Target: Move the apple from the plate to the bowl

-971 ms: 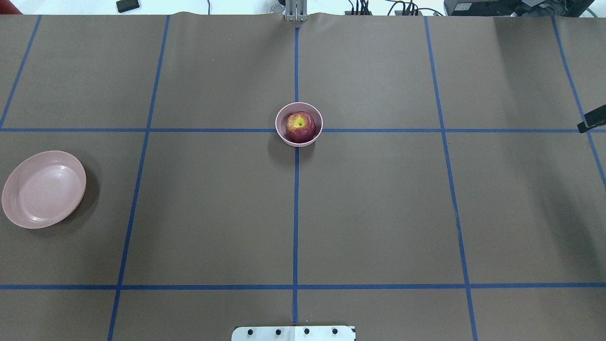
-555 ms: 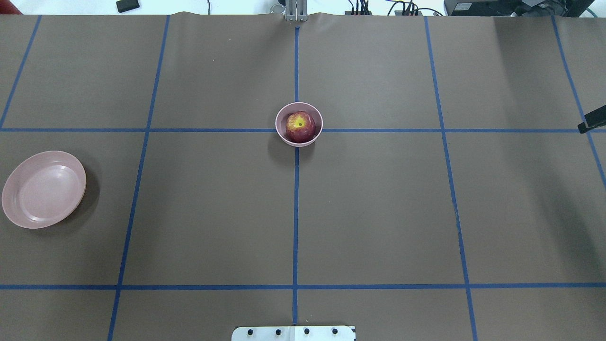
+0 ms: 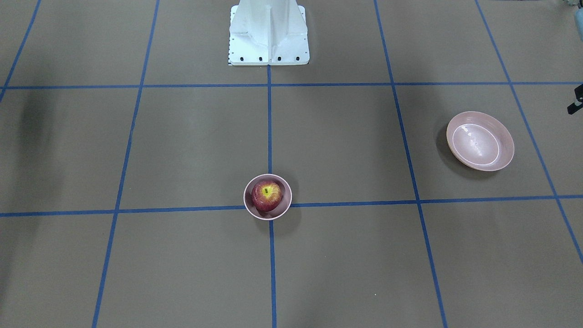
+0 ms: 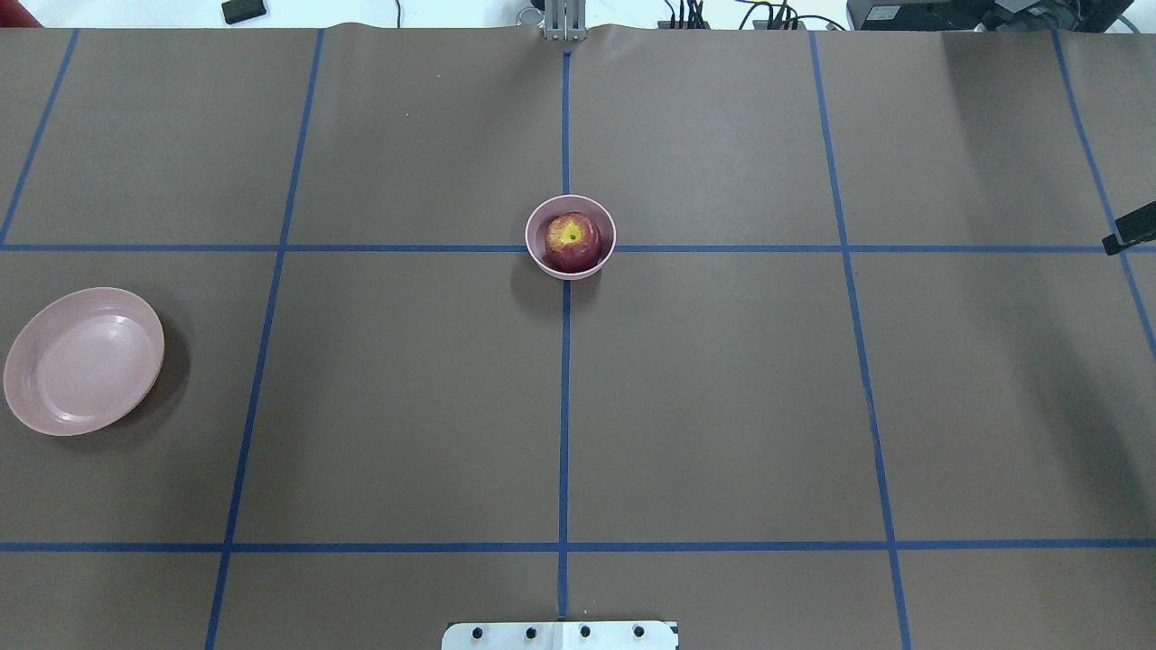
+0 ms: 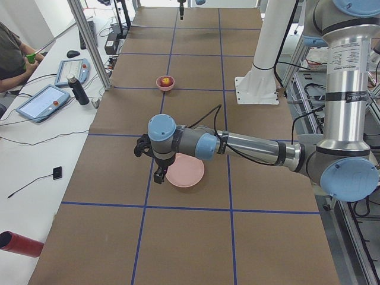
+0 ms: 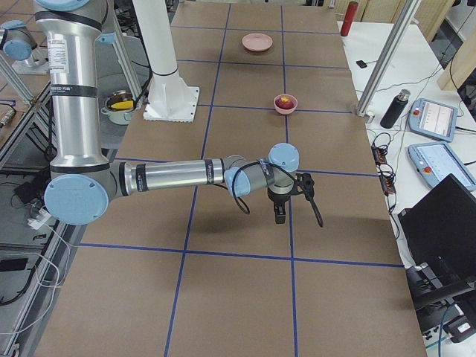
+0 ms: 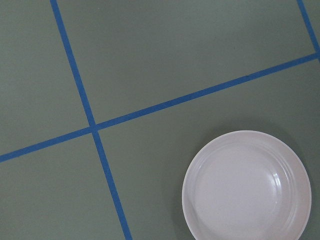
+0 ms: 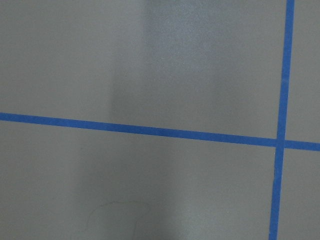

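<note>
Apple (image 4: 573,241) sits in the bowl (image 4: 530,236), plate (image 4: 83,361) bare! Left claw (image 5: 151,164) and right claw (image 6: 297,212) hang well clear, grip unreadable. Only a careless arm sweep could tip that bowl

Overhead cam: behind the robot, looking forward and down, wide enough for most of the worktop (image 4: 722,406); base plate (image 4: 560,635) at its bottom edge. Front cam: opposite side, facing back, steep down, pedestal (image 3: 268,32) at top. Both share the bowl (image 4: 570,236) mid-worktop and the plate (image 4: 83,361). End cams look along the worktop from opposite ends: left arm (image 5: 249,145) near in one, right arm (image 6: 178,177) near in the other. Wrist cams: close, straight down. Left catches the plate, right a tape cross (image 8: 280,142).
</note>
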